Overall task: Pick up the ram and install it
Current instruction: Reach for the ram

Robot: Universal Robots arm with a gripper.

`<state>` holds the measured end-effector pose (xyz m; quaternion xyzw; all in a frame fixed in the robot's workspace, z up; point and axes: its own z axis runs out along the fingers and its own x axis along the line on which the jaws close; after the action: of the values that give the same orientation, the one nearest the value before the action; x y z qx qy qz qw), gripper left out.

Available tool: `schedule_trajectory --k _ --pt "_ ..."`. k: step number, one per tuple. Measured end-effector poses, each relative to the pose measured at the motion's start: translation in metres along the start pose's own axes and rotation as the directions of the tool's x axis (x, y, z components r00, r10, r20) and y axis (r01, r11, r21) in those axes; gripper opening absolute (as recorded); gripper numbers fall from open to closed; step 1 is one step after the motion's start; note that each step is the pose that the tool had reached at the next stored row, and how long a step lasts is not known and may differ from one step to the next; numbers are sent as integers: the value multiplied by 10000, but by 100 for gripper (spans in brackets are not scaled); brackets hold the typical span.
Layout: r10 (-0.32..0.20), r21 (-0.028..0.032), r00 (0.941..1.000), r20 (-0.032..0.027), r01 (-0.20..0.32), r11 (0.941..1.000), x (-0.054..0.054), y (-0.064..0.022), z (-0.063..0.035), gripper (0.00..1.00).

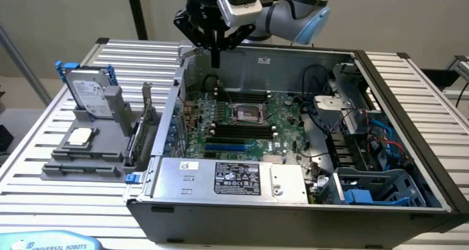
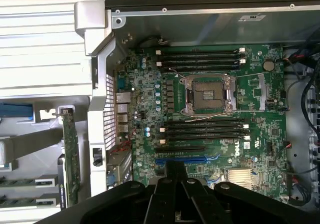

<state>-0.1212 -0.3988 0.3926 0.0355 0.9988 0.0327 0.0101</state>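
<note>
Ram (image 2: 30, 181) lies flat in grey holder (image 1: 55, 172), outside computer case (image 1: 168, 211) on the exterior view's left. Arm points straight down near the case's far wall; gripper (image 1: 216, 56) clenched, fingers pressed together, hovering above motherboard (image 1: 253, 115), well apart from ram

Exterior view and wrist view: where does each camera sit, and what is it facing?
Exterior view: off the arm, looking down into the open computer case; the arm and hand show.
Wrist view: on the wrist, looking down at the motherboard; the hand shows.
Shared: motherboard, processor socket, hand.
</note>
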Motion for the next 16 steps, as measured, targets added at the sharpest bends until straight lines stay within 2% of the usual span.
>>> schedule_trajectory --k 7,16 --pt "-1 0 10000 0 1 10000 28 -10 -2 11" --pt "1 -1 10000 0 -1 10000 400 -116 -9 11"
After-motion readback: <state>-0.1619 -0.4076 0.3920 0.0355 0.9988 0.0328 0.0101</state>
